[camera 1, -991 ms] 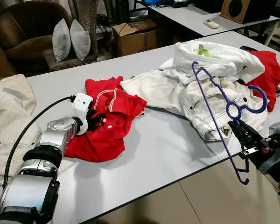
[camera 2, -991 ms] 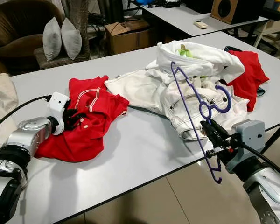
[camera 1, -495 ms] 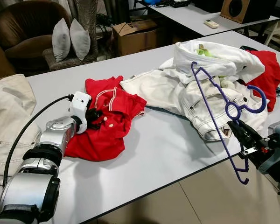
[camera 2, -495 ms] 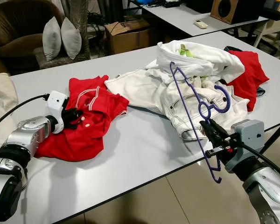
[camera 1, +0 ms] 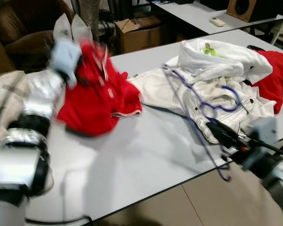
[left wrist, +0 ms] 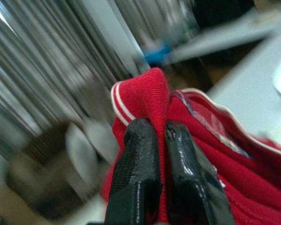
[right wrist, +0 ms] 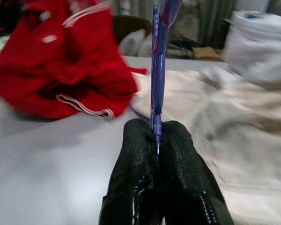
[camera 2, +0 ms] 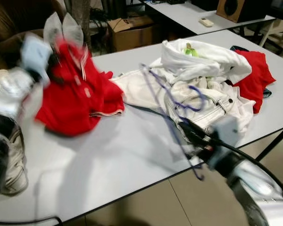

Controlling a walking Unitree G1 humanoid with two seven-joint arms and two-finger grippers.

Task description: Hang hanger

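Observation:
My left gripper (left wrist: 152, 136) is shut on the collar of a red polo shirt (camera 1: 96, 96), holding it up off the grey table (camera 1: 146, 155) at the far left; the shirt's lower part still rests on the table. My right gripper (right wrist: 155, 133) is shut on a purple plastic hanger (camera 1: 198, 110), which leans over the white clothes near the table's front right edge. In the right wrist view the hanger (right wrist: 158, 61) stands straight up between the fingers, with the red shirt (right wrist: 65, 70) beyond it. The eye views are blurred.
A pile of white clothes (camera 1: 212, 75) fills the right half of the table, with a red garment (camera 1: 273, 75) behind it. Beige cloth (camera 1: 2, 99) lies at the left. Behind the table stand a brown armchair (camera 1: 23, 28), two grey cushions and a cardboard box (camera 1: 137, 33).
My left gripper has risen and pulled the red shirt up off the table. The right gripper has swung left with the hanger, which now tilts lower over the white clothes.

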